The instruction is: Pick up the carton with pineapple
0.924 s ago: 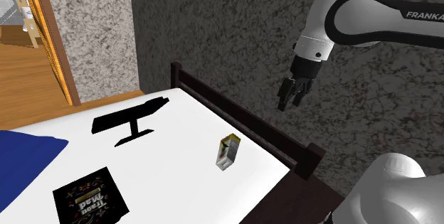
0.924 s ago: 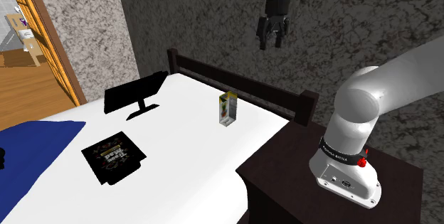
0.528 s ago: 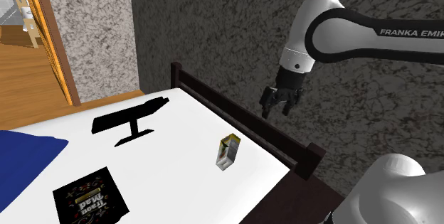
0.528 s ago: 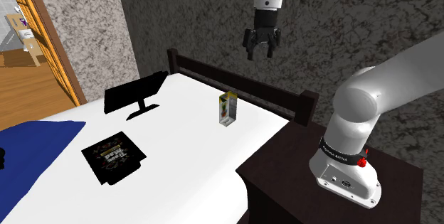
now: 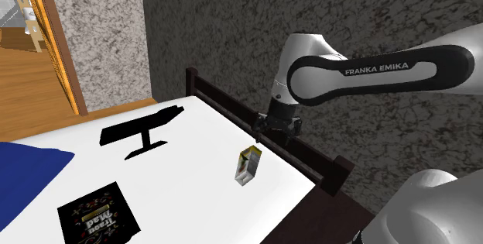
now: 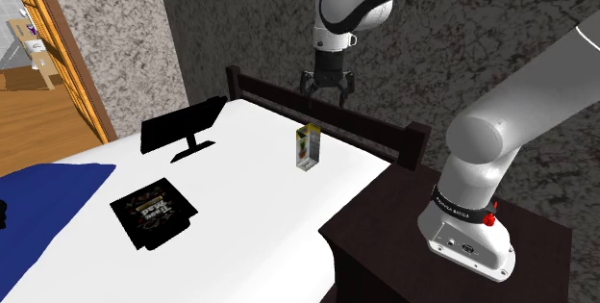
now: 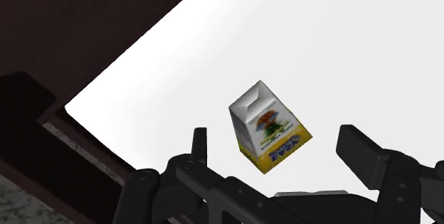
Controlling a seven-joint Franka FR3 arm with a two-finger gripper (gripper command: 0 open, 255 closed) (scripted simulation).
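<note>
A small carton (image 5: pixel 248 166) with a white gabled top, a yellow band at its base and a fruit picture lies on the white bed (image 5: pixel 186 196), near the dark headboard (image 5: pixel 220 99). In the second exterior view the carton (image 6: pixel 308 147) lies just below my black gripper (image 6: pixel 326 99). The gripper (image 5: pixel 273 137) hangs open a short way above the carton, slightly toward the headboard, and touches nothing. In the wrist view the carton (image 7: pixel 269 126) lies ahead, between the lines of the two spread fingers of the gripper (image 7: pixel 276 136), which holds nothing.
A black monitor-shaped object (image 5: pixel 143 130) stands further along the bed, and a flat black book (image 5: pixel 97 219) lies near the front edge. Blue bedding (image 5: pixel 27 176) covers the shoulder view's left. A dark nightstand (image 6: pixel 385 229) carries the arm's base. A wooden doorway (image 5: pixel 54 41) opens at far left.
The arm has swung down and to the shoulder view's left, from high beside the wall to just above the carton. The fingers stayed open. The carton has not moved.
</note>
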